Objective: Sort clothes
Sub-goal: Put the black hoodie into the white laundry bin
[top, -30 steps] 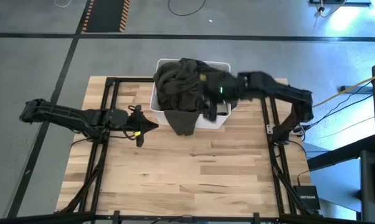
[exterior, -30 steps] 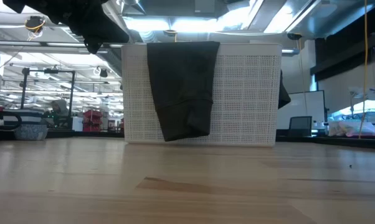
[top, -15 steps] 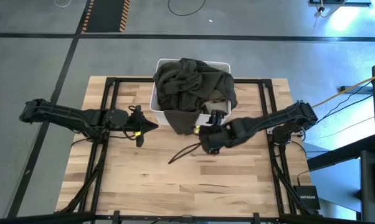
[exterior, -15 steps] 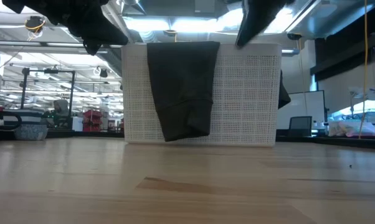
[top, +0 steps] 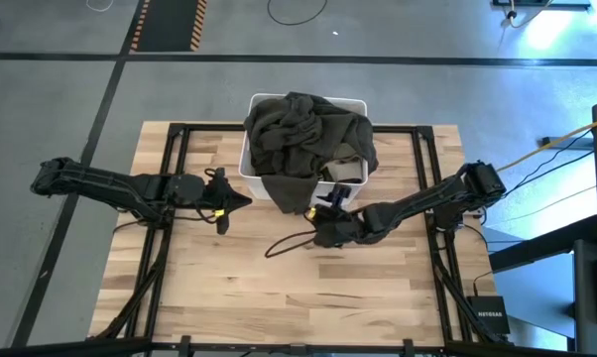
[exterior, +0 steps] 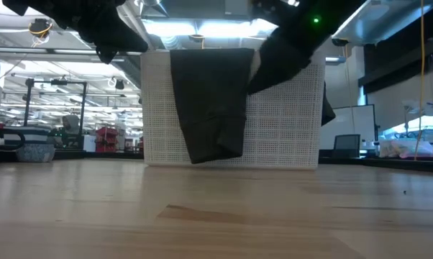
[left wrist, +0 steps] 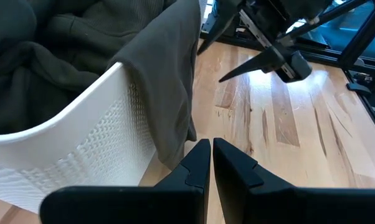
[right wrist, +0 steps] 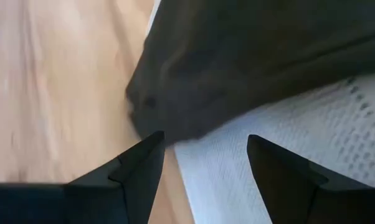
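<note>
1. Tabletop (top: 279, 288): pale wood planks, with dark frame rails running along both sides. Grey floor around it, with a black stripe and a yellow-and-black hazard strip at the far edge.
2. Bin (top: 251, 164): white, perforated plastic, standing at the far middle of the tabletop.
3. Olive-grey garment (top: 303, 134): heaped in the bin above its rim; one flap hangs over the near wall, its end close to the wood.
4. My left jaws (top: 241, 201): pressed together, holding nothing, just left of the bin's near corner and above the tabletop.
5. My right jaws (top: 313, 230): spread wide, holding nothing, in front of the bin's upper part, just beside the hanging flap.
6. Black cable (top: 287, 241): looping from my right gripper in the air above the wood.
7. Low view only: the room behind, with bright ceiling lights, shelving and red items far off to the left; the bin's wall (exterior: 288, 115) shows as a fine grid, the flap (exterior: 211, 104) draped down nearly its full height.
8. Left wrist view only: the bin's curved rim (left wrist: 81, 106), and my right arm (left wrist: 281, 43) beyond the flap.
9. Right wrist view only: the flap's end (right wrist: 237, 68) against the white grid, just beyond my fingertips (right wrist: 137, 171).
</note>
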